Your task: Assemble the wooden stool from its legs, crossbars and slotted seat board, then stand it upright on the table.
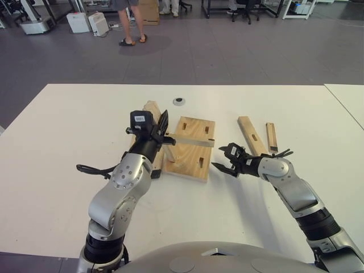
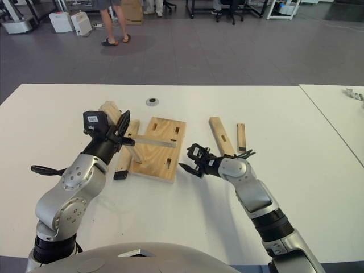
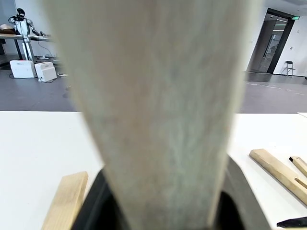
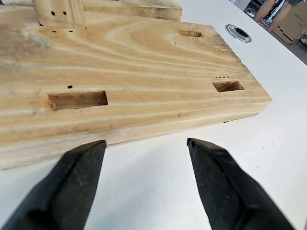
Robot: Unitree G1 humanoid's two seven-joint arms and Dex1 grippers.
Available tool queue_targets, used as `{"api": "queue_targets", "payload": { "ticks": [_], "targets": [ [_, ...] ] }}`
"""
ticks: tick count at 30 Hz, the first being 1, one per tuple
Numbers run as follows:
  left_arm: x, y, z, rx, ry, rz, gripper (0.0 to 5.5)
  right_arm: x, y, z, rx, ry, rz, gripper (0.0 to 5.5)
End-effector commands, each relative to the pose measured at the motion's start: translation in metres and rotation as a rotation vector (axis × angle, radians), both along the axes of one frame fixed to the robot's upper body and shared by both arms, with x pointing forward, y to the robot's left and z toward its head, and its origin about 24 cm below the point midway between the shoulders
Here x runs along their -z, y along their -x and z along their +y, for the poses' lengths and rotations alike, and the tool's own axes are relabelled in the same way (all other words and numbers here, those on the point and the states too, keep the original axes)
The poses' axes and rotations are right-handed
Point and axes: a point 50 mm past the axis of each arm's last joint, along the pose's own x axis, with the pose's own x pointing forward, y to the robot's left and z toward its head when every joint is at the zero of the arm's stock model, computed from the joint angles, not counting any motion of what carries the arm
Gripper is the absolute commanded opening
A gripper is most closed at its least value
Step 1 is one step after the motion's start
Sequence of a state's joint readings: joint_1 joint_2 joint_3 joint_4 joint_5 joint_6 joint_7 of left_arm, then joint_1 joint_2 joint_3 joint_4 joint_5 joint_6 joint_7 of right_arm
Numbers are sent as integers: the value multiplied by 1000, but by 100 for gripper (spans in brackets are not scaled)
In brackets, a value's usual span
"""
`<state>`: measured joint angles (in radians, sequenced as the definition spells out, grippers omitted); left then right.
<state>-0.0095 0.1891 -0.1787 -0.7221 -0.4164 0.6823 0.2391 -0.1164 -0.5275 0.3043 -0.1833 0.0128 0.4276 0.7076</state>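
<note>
Pale wood seat board (image 1: 190,149) lies flat at mid-table (image 1: 68,131), with streaked grain and rectangular slots cut through it. We log the left gripper (image 1: 162,134) at the board's left edge, its fingers (image 3: 240,201) around an upright leg that stands in the board. We see the right gripper (image 1: 224,158) just beside the right edge, fingers (image 4: 79,179) spread and holding nothing. 1 leg (image 1: 251,135) and 1 thin bar (image 1: 272,137) lie further right. Right wrist view adds 3 slots and small drill holes. Left wrist view adds the upright leg's pale face close up.
</note>
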Motion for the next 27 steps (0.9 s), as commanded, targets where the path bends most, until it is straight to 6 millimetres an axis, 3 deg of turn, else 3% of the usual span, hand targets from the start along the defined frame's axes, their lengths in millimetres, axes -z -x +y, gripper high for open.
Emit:
{"api": "queue_targets", "payload": {
  "ticks": [1, 10, 16, 22, 25, 27],
  "targets": [
    [26, 3, 6, -15, -53, 124, 102, -8, -6, 1, 9, -1, -34, 315],
    [-1, 2, 0, 51, 65, -32, 102, -7, -8, 0, 26, 1, -44, 315],
    [-28, -2, 13, 34, 190, -198, 229, -5, -8, -1, 28, 6, -50, 315],
    [-41, 1, 12, 120, 335, -244, 339, -4, -9, -1, 38, 5, -50, 315],
    [-40, -1, 6, 203, 586, -135, 390, -10, -16, -16, 113, -15, -76, 315],
    [-36, 0, -2, 265, 641, -58, 394, -30, -28, -33, 209, -90, -136, 315]
  ]
}}
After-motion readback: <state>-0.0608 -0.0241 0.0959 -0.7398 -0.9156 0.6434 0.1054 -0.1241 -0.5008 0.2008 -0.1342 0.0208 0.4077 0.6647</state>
